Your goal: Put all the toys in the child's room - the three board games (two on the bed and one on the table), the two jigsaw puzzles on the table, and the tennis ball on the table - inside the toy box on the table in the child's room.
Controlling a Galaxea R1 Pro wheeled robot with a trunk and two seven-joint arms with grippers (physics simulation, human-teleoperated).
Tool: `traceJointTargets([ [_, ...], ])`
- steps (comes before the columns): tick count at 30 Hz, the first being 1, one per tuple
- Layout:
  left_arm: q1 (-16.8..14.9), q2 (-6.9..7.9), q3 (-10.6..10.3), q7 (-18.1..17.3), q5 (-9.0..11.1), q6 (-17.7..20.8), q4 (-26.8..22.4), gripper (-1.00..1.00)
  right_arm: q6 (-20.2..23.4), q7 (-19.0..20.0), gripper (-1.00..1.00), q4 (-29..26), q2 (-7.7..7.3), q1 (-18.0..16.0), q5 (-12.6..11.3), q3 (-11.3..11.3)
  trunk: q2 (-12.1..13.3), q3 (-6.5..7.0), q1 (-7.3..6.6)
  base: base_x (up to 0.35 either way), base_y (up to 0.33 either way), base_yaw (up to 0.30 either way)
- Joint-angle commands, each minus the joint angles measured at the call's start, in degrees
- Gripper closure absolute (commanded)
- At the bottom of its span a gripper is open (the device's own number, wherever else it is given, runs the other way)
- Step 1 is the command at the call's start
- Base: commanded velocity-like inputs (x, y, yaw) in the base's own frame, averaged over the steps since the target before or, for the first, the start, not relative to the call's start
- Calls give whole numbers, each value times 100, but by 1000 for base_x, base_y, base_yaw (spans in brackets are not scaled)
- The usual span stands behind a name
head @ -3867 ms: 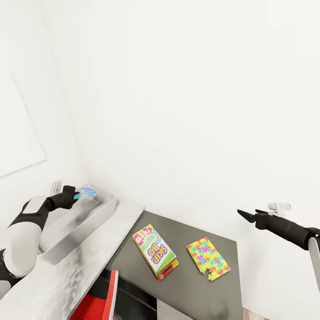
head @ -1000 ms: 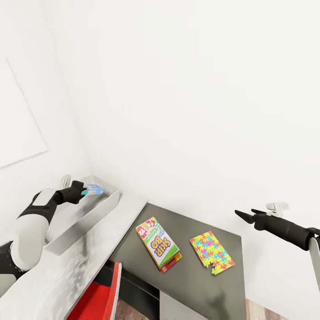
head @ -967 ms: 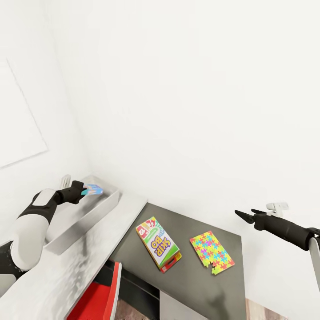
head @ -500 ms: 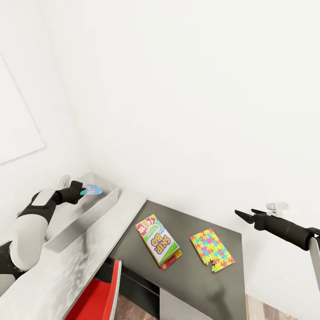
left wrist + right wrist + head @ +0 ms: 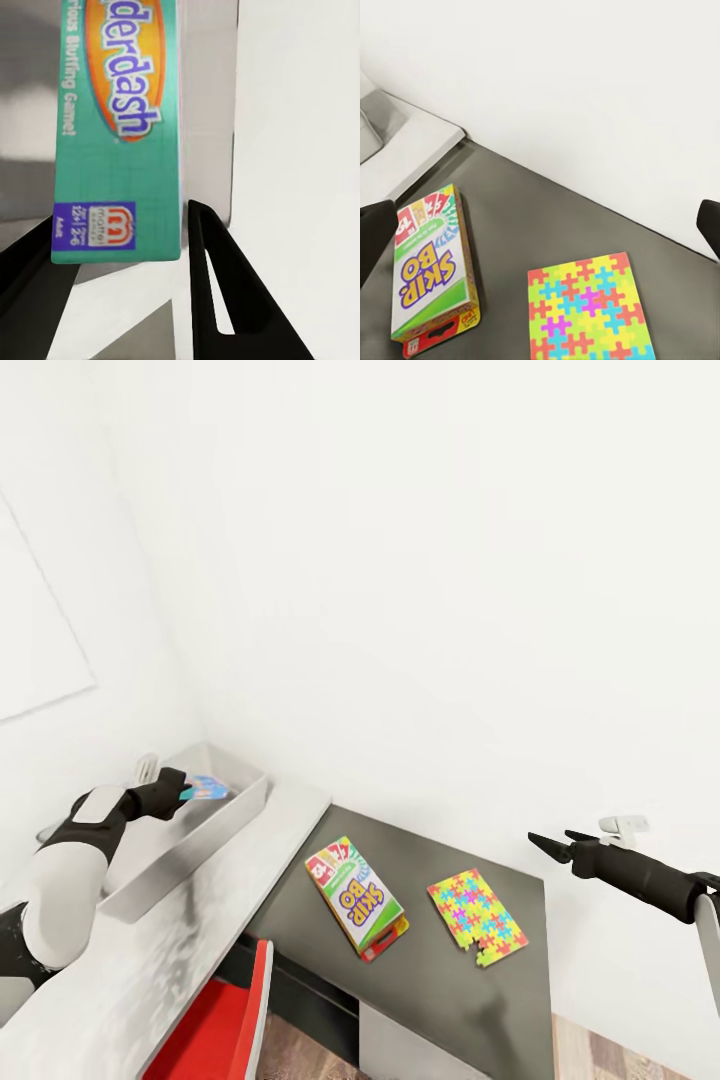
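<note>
Over the Toy Box, Blue Game Gripped

Evidently the left gripper (image 5: 183,793) clamped the blue board game (image 5: 207,788) above the toy box (image 5: 215,830), near its far wall. The right gripper (image 5: 553,843) hung parted, empty, past the table's (image 5: 430,970) edge. Skip-Bo box (image 5: 356,895) and jigsaw puzzle (image 5: 478,917) lay apart mid-table; the box's bottom was hard to make out.

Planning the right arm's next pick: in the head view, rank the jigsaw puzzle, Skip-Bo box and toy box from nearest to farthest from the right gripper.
1. Jigsaw puzzle, on the dark desk section, closest to the right gripper.
2. Skip-Bo box, just beyond it.
3. Toy box, far off by the left gripper.
</note>
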Motion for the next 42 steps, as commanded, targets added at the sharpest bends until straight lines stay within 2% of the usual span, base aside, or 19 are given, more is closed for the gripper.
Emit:
traceJointTargets([
  [1, -7, -8, 30, 52, -3, 18, -10, 100, 48, 1, -100, -2, -1, -6, -37, -5, -13, -22, 3, 0, 0, 0],
  [4, -10, -15, 34, 51, -148, -27, -10, 100, 49, 1, -100, -2, -1, -6, -38, -9, -13, -50, 3, 0, 0, 0],
  [15, 3, -27, 41, -32, -288, -211, -15, 100, 48, 1, -100, -2, -1, 71, -38, -7, -13, -153, 3, 0, 0, 0],
  [23, -30, -30, 40, -94, -297, -392, -18, 100, 48, 1, -100, -2, -1, 97, -36, -9, -13, -228, 3, 0, 0, 0],
  [34, -318, 17, 51, -115, -298, -450, -19, 100, 48, 4, -100, -2, 0, 107, -35, -8, -13, -325, 3, 0, 0, 0],
  [42, -444, 3, 45, -125, -298, -455, -19, 100, 48, 2, -100, -2, 7, 116, -34, -25, -13, -342, 3, 0, 0, 0],
])
